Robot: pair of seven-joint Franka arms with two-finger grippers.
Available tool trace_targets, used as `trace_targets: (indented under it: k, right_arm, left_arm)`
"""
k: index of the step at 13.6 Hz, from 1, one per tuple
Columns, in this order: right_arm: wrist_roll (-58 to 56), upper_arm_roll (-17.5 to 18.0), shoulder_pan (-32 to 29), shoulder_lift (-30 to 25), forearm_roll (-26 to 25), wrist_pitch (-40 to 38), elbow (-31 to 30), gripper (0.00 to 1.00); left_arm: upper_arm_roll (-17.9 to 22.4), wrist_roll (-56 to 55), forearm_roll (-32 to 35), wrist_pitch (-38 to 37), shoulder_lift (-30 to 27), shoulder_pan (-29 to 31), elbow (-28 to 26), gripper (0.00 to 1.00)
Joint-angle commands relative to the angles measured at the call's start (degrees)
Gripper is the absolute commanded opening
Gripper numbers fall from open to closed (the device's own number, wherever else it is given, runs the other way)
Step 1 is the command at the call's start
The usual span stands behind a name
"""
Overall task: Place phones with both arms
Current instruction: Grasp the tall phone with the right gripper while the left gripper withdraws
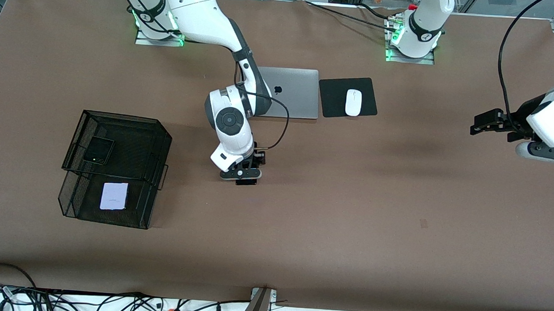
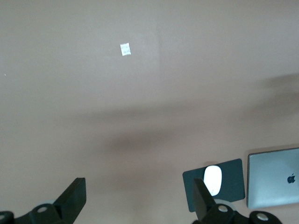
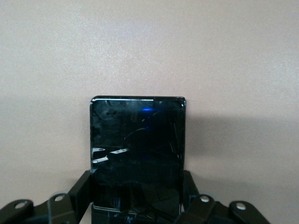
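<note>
My right gripper (image 1: 246, 178) is down at the middle of the table, shut on the long slim black phone (image 3: 138, 140). In the right wrist view its fingers (image 3: 80, 189) press the slab's two long edges and the phone lies flat on the brown table. The hand hides most of that phone in the front view. A small squarish black phone (image 1: 98, 150) lies in the upper tier of a black mesh tray (image 1: 162, 135). A pale lavender-white phone (image 1: 114, 196) lies in its lower tier. My left gripper (image 1: 485, 123) waits open over the left arm's end of the table, nothing between its fingers (image 2: 74, 196).
A closed silver laptop (image 1: 292, 92) lies near the robots' bases, beside a white mouse (image 1: 353, 102) on a black mat (image 1: 370, 91). The left wrist view also shows the laptop (image 2: 275, 177), the mouse (image 2: 213, 179) and a small tape mark (image 2: 125, 49).
</note>
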Motion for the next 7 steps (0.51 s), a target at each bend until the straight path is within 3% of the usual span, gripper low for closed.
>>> trace_targets:
  k: [1, 7]
  right_arm:
    - [1.3, -1.5, -0.5, -2.9, 1.0, -1.0, -0.2, 0.0]
    - [-1.7, -17.7, -0.4, -15.9, -0.1, -21.9, 0.8, 0.0]
  left_arm:
    - [-0.9, -1.0, 1.3, -0.4, -1.3, 0.2, 0.7, 1.0]
    - [-0.5, -1.1, 1.2, -1.1, -2.0, -0.5, 0.7, 1.0]
